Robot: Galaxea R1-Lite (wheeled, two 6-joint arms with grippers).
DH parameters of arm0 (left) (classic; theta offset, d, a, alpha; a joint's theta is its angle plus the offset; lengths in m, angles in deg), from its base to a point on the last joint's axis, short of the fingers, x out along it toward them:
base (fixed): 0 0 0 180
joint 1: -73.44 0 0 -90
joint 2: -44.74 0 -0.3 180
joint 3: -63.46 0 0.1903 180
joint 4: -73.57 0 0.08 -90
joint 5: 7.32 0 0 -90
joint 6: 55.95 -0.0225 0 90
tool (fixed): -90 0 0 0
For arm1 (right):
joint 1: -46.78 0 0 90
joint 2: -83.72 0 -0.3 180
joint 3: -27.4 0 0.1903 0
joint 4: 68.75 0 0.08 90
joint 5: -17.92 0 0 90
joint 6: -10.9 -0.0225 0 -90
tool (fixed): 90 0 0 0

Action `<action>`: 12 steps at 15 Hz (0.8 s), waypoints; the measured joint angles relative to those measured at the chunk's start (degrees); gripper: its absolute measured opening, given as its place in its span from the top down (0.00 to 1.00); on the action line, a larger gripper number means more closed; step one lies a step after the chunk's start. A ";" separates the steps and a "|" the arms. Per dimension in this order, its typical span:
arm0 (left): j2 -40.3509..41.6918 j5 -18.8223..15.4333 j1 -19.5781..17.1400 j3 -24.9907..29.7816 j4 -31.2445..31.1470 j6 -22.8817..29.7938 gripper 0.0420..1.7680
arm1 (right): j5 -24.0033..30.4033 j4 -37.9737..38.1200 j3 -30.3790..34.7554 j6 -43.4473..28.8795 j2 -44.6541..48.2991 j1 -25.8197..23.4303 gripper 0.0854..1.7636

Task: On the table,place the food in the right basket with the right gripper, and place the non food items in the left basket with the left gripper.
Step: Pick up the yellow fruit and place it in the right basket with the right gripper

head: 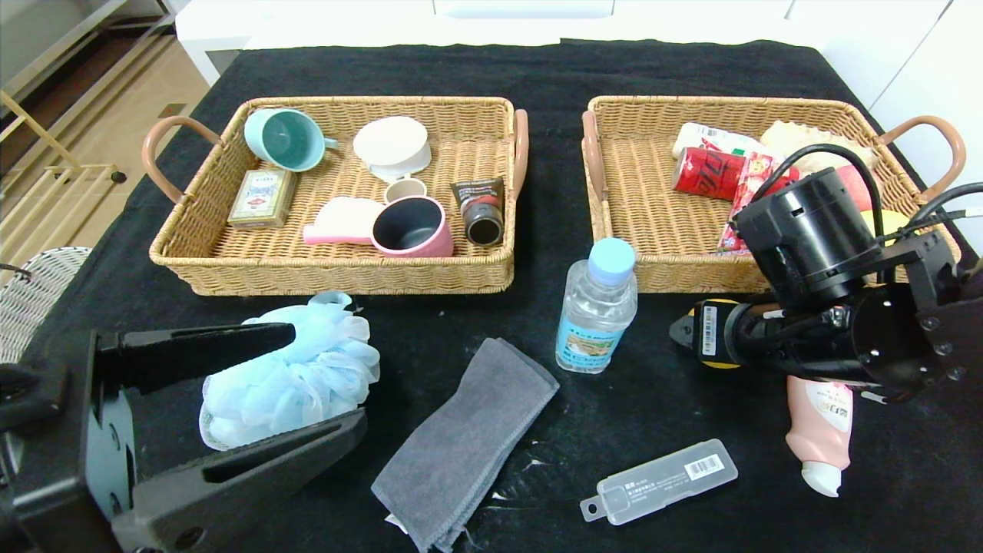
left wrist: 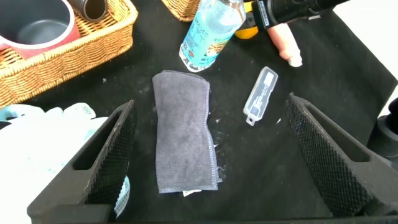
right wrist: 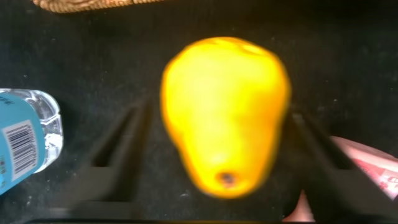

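A yellow pear (right wrist: 225, 112) lies on the black table (head: 614, 430) between the fingers of my right gripper (right wrist: 219, 115), which is open, with a small gap on each side. From the head, that gripper (head: 691, 334) sits low in front of the right basket (head: 614, 192), and only slivers of the pear (head: 720, 363) show. The water bottle (head: 597, 307) stands just to its left. My left gripper (head: 326, 380) hovers open and empty at front left, over the grey towel (left wrist: 183, 130). The blue pouf (head: 299, 376) is beside it. The pink tube (head: 820, 430) and the clear case (head: 660, 480) lie front right.
The left basket (head: 330, 273) holds cups, a tin, a dark tube and other items. A red can, snack packets and other food fill the right basket. A white wicker chair (head: 31, 292) stands off the table's left edge.
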 joint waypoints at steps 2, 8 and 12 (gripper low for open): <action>-0.11 0.09 0.00 0.09 -0.13 -0.02 0.03 | 0.02 -0.05 0.26 0.00 -0.02 0.02 0.36; -0.57 0.15 0.01 0.20 -0.24 -0.02 0.03 | -0.20 -0.18 1.11 0.07 0.02 0.18 0.38; -0.68 0.17 0.01 0.22 -0.33 -0.02 0.03 | -0.11 -0.09 1.24 -0.01 0.06 0.13 0.38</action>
